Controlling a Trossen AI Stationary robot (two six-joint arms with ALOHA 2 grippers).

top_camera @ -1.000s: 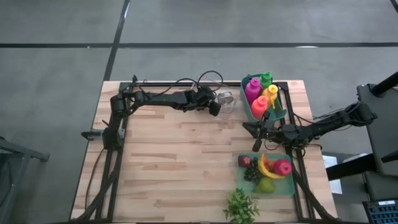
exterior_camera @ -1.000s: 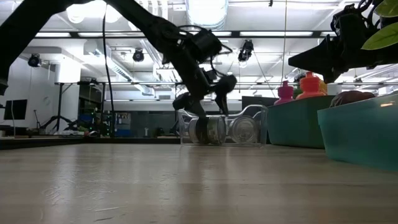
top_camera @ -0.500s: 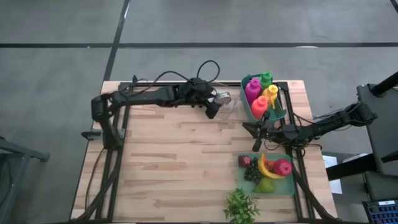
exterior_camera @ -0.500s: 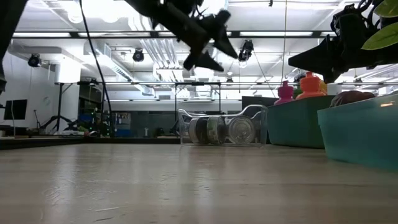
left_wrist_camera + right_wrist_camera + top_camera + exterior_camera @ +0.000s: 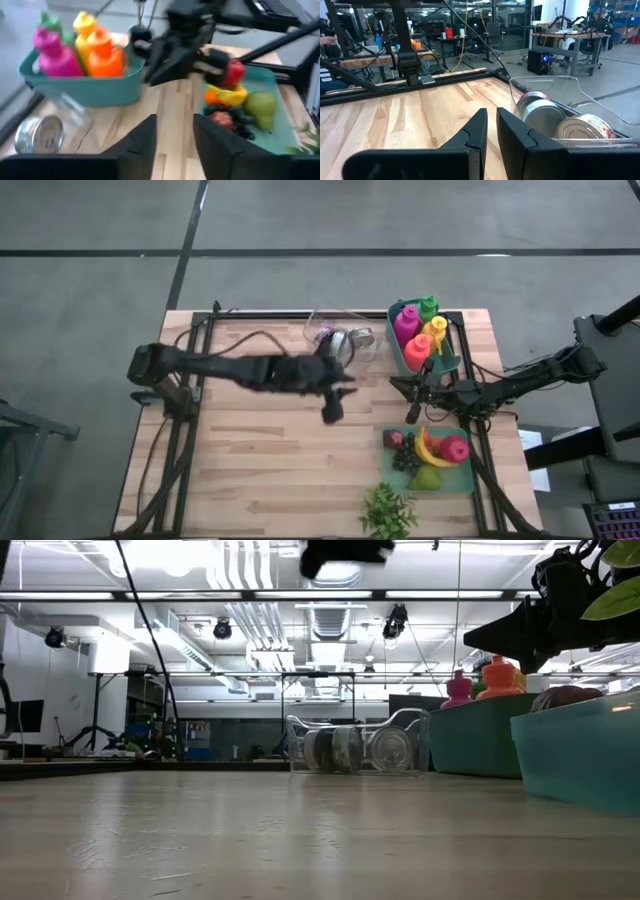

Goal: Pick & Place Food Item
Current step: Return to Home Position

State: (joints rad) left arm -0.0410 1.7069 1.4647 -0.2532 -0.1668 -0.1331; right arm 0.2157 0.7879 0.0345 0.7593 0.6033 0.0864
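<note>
The left claw is held raised above the middle of the light, planked tabletop. Its two fingers are parted by a clear gap and nothing is gripped between them. Just beyond this claw, toward the tabletop's far edge, the transparent bin is seen, with the tuna cans inside it. The right claw is parked well to the side of the left one, near the tabletop's right edge. Only a narrow slit is left between its fingers, and nothing is held. This claw is flanked by a teal tub of coloured bottles, which stands beside the transparent bin, and by a teal tray of fruit nearer the front edge. A small leafy plant is set past the tray. The tabletop is surrounded by a grey floor crossed by dark lines. Behind the bin, a large hall is shown with strip lights and ducts overhead, and desks farther off.
</note>
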